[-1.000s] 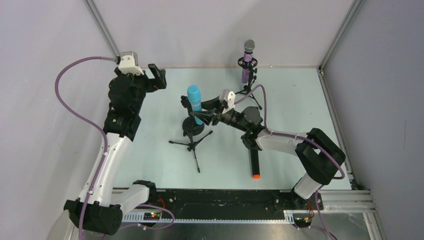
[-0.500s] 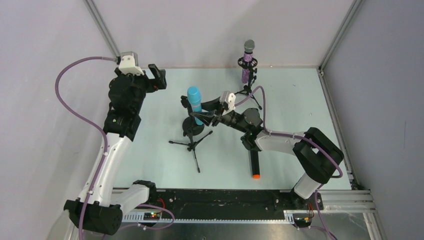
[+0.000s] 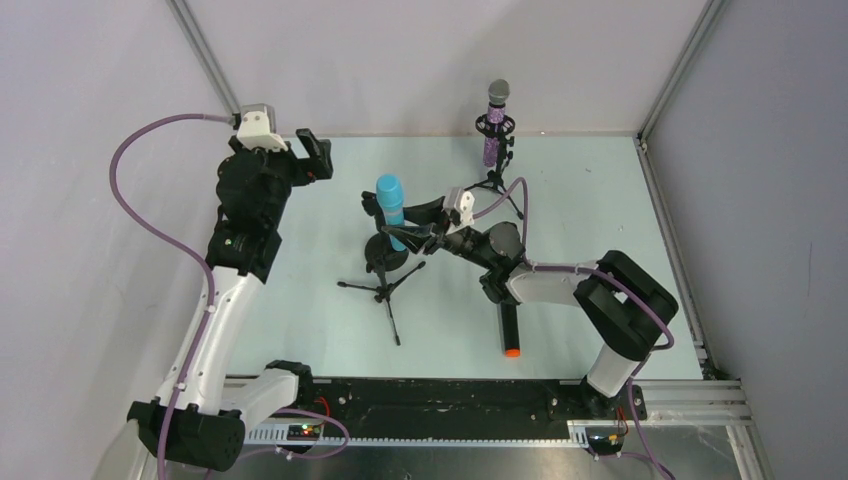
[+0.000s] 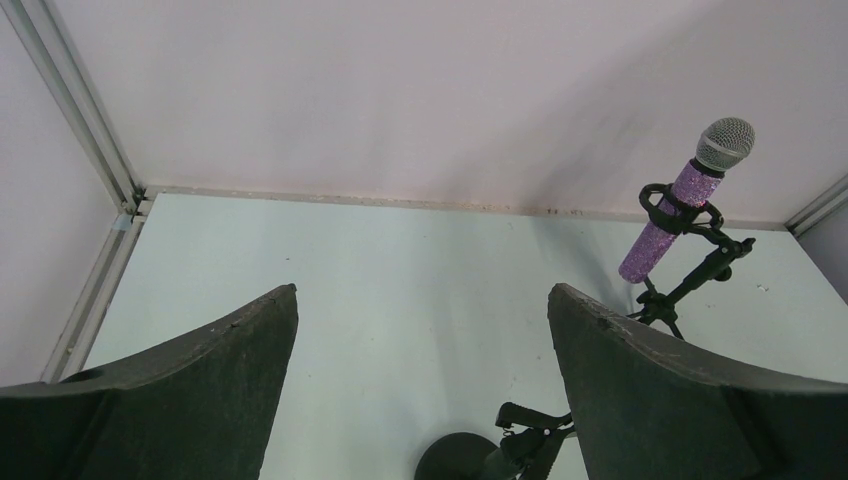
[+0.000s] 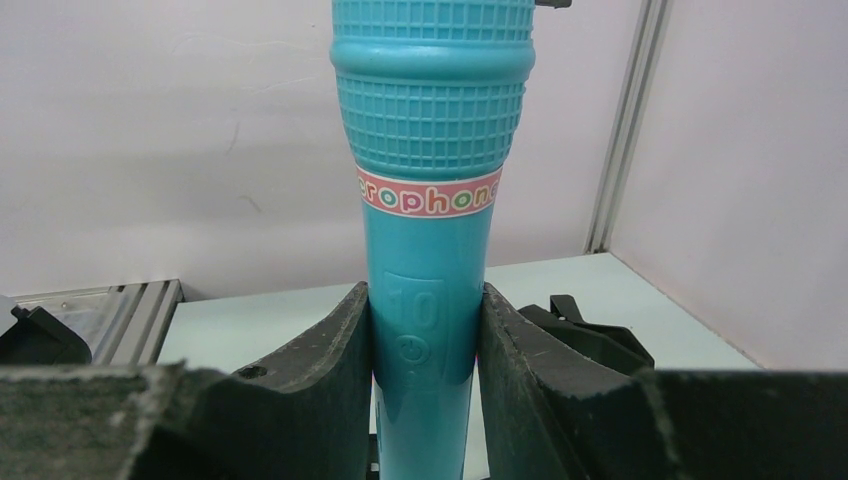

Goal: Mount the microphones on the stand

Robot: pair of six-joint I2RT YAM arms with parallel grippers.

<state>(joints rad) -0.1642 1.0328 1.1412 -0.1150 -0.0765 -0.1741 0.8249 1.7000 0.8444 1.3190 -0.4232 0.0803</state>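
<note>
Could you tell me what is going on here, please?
The right gripper holds the blue mic at the middle stand, jaws shut on its handle. The purple mic already sits in the far stand. The black mic lies on the table, and the left gripper hangs aside, jaws open.

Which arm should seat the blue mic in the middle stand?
Right. The right pincer grips the light-blue microphone at the middle tripod stand; the left pincer is open, away near the back-left corner.

High rear overview; low, close wrist views; purple microphone (image 4: 664, 228) common to overview and left.
</note>
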